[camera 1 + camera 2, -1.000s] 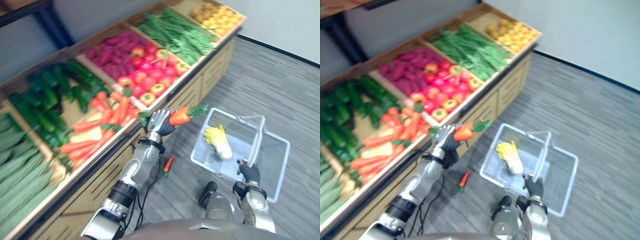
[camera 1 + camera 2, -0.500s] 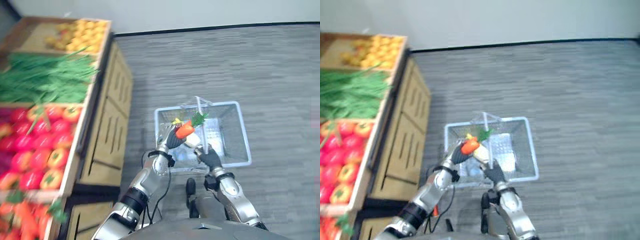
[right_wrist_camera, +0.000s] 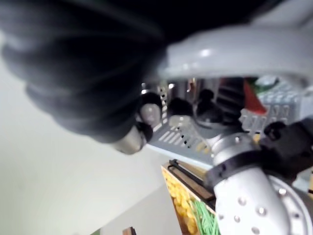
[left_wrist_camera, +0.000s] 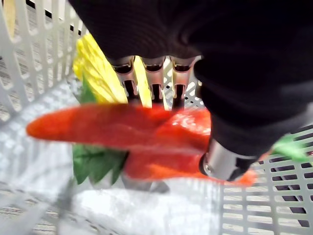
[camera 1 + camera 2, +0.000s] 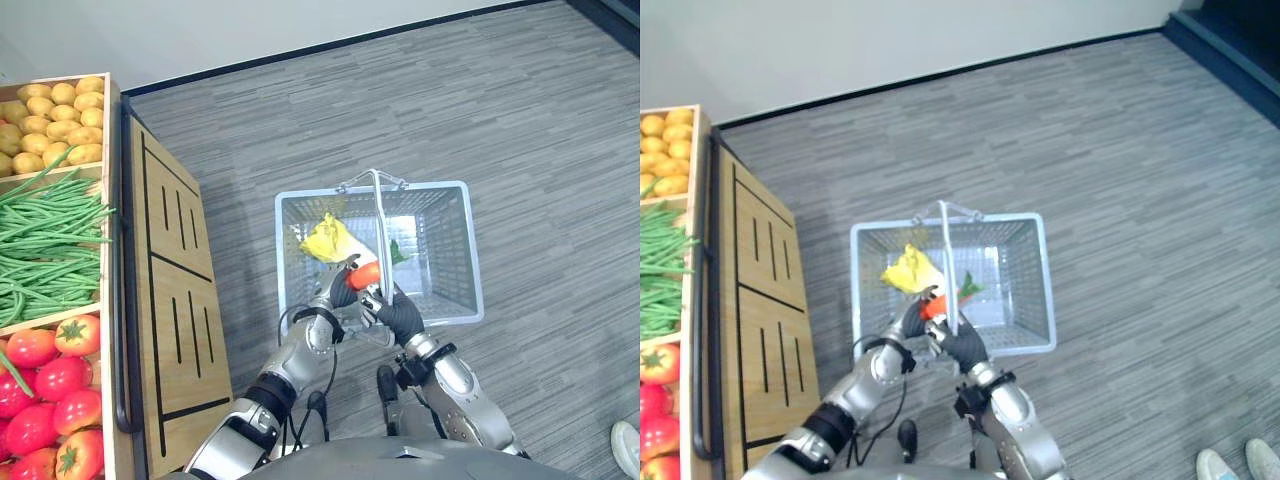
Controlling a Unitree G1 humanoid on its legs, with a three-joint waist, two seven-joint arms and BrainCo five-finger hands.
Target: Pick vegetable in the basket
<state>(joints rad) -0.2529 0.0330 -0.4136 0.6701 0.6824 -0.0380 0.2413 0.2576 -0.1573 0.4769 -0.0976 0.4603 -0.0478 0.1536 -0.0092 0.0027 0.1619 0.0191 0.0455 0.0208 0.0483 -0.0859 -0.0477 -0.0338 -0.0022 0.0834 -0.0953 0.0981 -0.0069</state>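
Basket (image 5: pixel 468 250) of pale open mesh stands on the grey floor (image 5: pixel 520 110) at the centre of the head views. Its handle (image 5: pixel 377 215) is raised upright and runs from the far rim to the near rim.

Left hand (image 5: pixel 338 291) comes in from the lower left and sits at the near rim, just left of the handle. It is opening round two orange carrots (image 5: pixel 364 275). In the left wrist view the fingers (image 4: pixel 154 81) curl over the top of the carrots (image 4: pixel 122 132) and the thumb is on the other side. The carrots are above the inside of the basket, close to the near wall. One green top (image 5: pixel 397 252) shows on the right side of the handle.

Right hand (image 5: pixel 398 314) comes in from the lower right and is clenched round the near end of the handle, touching the left hand's side of the rim. In the right wrist view the pale handle bar (image 3: pixel 234 46) passes directly under the dark cover.

Inside the basket, a yellow-green leafy vegetable (image 5: pixel 325 240) lies in the left half, just beyond the carrots.

At the left edge of the frame stands a wooden stand (image 5: pixel 175 300). It carries yellow produce (image 5: pixel 45 120) at the upper left, green beans (image 5: pixel 45 245) below that, and red tomatoes (image 5: pixel 45 390) at the lower left. A person's shoes (image 5: pixel 1220 466) show at the lower right corner.
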